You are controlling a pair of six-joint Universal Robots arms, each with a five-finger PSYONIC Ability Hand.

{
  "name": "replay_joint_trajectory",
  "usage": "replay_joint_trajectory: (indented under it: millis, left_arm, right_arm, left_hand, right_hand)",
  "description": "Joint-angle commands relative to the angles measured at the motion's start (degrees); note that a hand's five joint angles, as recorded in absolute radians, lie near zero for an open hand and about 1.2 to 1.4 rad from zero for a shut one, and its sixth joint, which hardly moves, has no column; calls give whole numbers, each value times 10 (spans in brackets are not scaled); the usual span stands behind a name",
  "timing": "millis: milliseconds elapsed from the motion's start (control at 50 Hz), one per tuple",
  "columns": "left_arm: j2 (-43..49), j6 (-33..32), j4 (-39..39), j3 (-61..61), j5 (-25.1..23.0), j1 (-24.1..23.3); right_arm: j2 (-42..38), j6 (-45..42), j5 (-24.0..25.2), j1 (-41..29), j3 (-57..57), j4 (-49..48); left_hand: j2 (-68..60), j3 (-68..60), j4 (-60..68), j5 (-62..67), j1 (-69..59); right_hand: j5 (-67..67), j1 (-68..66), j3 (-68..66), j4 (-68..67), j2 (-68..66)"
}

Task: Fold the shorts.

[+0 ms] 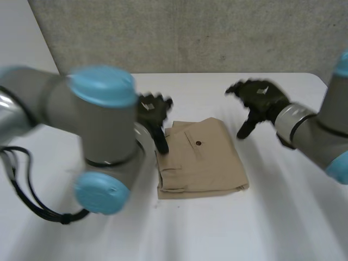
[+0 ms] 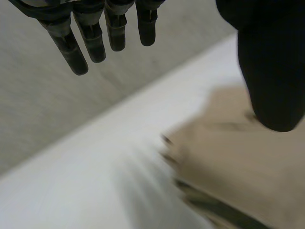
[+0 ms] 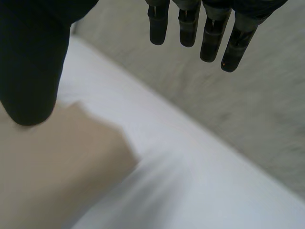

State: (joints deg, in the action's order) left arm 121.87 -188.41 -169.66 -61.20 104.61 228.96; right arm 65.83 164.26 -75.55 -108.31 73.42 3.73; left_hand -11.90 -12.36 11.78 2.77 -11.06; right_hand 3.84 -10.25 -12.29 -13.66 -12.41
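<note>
**A:** Centre of the white table (image 1: pixel 255 223), and there they are: the tan cotton shorts (image 1: pixel 202 160), folded into a compact, roughly square packet. They lie flat, with a small dark button (image 1: pixel 198 143) on a pocket flap facing up.

**B:** Layers stacked along the near edge, too (you can see the folds bunched at the near-left corner). Who's closest?

**A:** The black left hand (image 1: pixel 154 111), at the packet's far-left corner. One digit points down toward the left edge of the cloth. Contact or not, I can't tell.

**B:** Its wrist view settles the grip, though. The fingers (image 2: pixel 90 36) are straight and spread away from the thumb, with nothing between them, and the tan cloth lies beneath the thumb.

**A:** And the black right hand (image 1: pixel 262 98)?

**B:** Off the packet's far-right side, over bare table, apart from the shorts. Fingers (image 3: pixel 209 33) extended, thumb held wide, empty. In its own wrist view, a corner of the shorts lies below the thumb.

**A:** Behind each hand are the grey arms with light-blue caps. The left arm (image 1: pixel 103 130) bulks large at the near left, and the right arm (image 1: pixel 315 133) comes in from the right.

**B:** And a grey speckled wall (image 1: pixel 190 32) runs behind the table's far edge.
</note>
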Motion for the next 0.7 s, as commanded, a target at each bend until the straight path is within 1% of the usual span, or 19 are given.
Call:
replay_joint_trajectory:
  millis: [20,40,80,140,220,420,540,600,660,700]
  left_arm:
    - [-177,4,11,-29,-11,107]
    - [-177,4,11,-29,-11,107]
    - [-217,7,61,-34,-50,126]
    - [-233,15,98,-44,-76,151]
    - [-250,37,111,-50,-95,162]
    - [-262,69,108,-67,-98,164]
    - [-266,68,77,-92,-98,161]
    - [-270,67,56,-103,-98,160]
    - [-272,63,33,-117,-98,160]
    - [-275,62,18,-124,-98,158]
  right_arm:
    - [132,55,-107,6,-12,2]
    - [143,54,-123,7,-14,7]
    - [156,49,-137,7,-21,25]
    - [158,48,-139,8,-35,57]
    - [161,48,-139,10,-42,77]
    - [156,48,-137,7,-35,80]
    - [144,51,-134,-1,-15,72]
    - [117,48,-123,-2,-6,56]
    - [74,48,-87,-8,5,32]
    - [29,45,-49,-19,15,11]
  left_hand:
    - [10,15,-9,-19,2]
    - [10,15,-9,-19,2]
    - [19,23,-17,-27,10]
    - [19,24,-18,-28,11]
    - [19,24,-18,-28,11]
    - [19,24,-18,-28,11]
    - [19,24,-18,-28,11]
    - [19,24,-18,-28,11]
    - [19,24,-18,-28,11]
    - [19,24,-18,-28,11]
  right_hand:
    - [-38,3,23,37,24]
    - [-38,3,23,37,24]
    - [-38,3,23,37,24]
    - [-38,3,23,37,24]
    - [-38,3,23,37,24]
    - [-38,3,23,37,24]
    - [-38,3,23,37,24]
    - [-38,3,23,37,24]
    - [-38,3,23,37,24]
    - [-38,3,23,37,24]
